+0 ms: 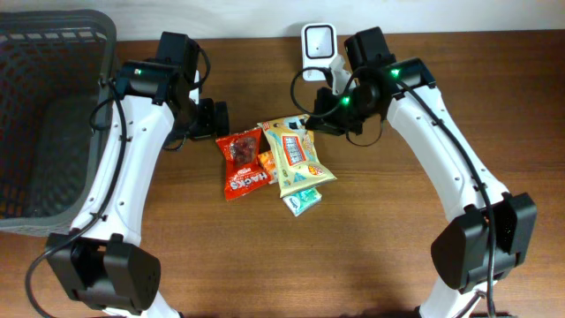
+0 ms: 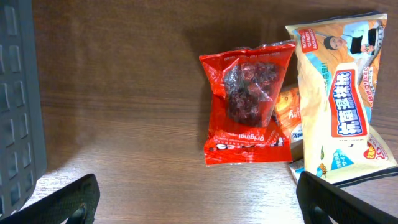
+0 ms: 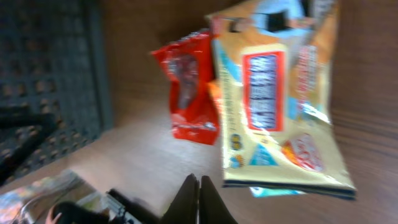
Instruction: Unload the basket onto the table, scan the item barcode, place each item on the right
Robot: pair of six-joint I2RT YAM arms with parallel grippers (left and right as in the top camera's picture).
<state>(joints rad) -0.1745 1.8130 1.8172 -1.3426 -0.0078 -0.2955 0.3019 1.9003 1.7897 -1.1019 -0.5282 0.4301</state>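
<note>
Snack packets (image 1: 281, 168) lie in a loose pile on the wooden table (image 1: 371, 256), near its middle and between the two arms. We see a yellow packet (image 1: 298, 157) on top, lying lengthwise and overlapping the others. A red packet (image 1: 244, 164) rests at its left, flat on the wood, with dark pieces showing through its clear window. A small orange packet (image 2: 291, 115) is tucked between the two, mostly covered, and a teal packet (image 1: 302, 201) pokes out from under the lower end of the yellow one. We cannot make out a barcode on any of them.

A white scanner (image 1: 318, 41) stands at the far edge of the table, beyond the pile. A grey basket (image 1: 44, 115) sits at the left.

We find the left gripper (image 1: 214, 119) just beside the top of the red packet, its jaws spread wide and empty; its dark fingers (image 2: 68, 199) frame the wrist view. The right gripper (image 3: 199, 186) hangs by the top end of the yellow packet, its jaws pressed together with nothing between them. It does not touch the packet.
</note>
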